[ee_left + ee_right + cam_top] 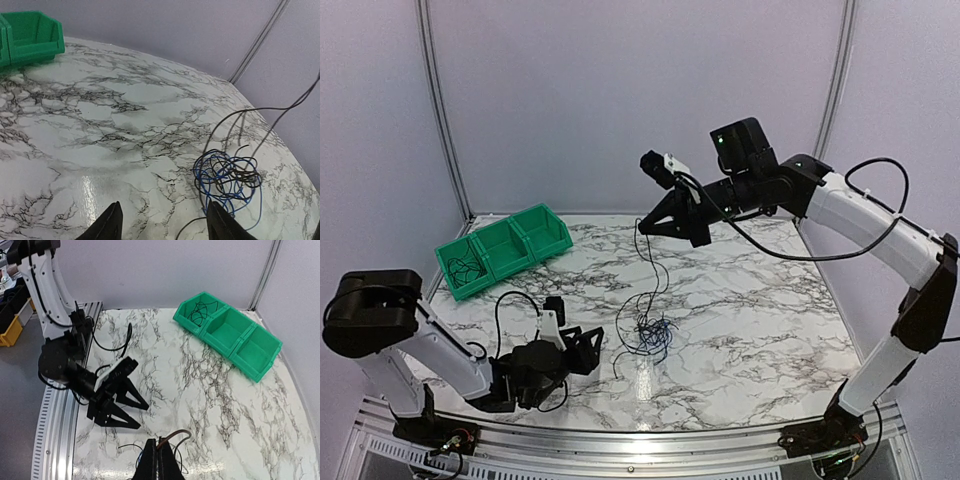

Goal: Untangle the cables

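Note:
The cables (650, 337) lie as a small knot of blue and black wire on the marble table, also seen in the left wrist view (227, 176). One black strand (651, 262) rises from the knot to my right gripper (643, 227), which hangs high above the table. That gripper (159, 461) is shut on the strand, and a short brown-black loop (176, 436) sticks out past its tips. My left gripper (594, 350) hangs low over the table just left of the knot. It (165, 226) stands open with bare marble between its fingers (112, 223); the knot lies beyond the right finger.
A green three-compartment bin (505, 248) stands at the back left of the table (750, 310); its leftmost compartment holds thin black wires (200, 311). Grey walls close off the back and sides. An aluminium rail (620, 440) runs along the near edge.

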